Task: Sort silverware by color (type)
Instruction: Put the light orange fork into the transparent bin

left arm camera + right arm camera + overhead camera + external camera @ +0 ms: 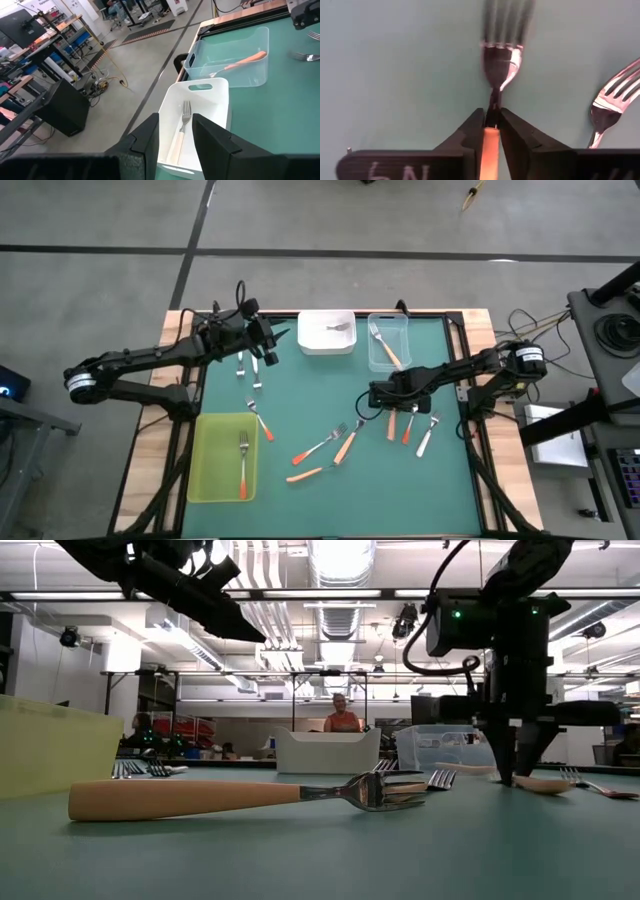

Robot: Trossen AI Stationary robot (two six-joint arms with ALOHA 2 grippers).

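right tool [491, 122] pinches 1 orange fork [496, 75] lying on the counter [300, 395] | left tool [176, 132] half open, empty, facing white tray [210, 100] | done: 3 forks in trays | left: about 9 loose

A white tray [326, 333] and a clear tray [388, 343] sit side by side beyond the right end effector [372, 397]; a yellow-green tray [222, 458] lies well apart on the green surface [330, 490].
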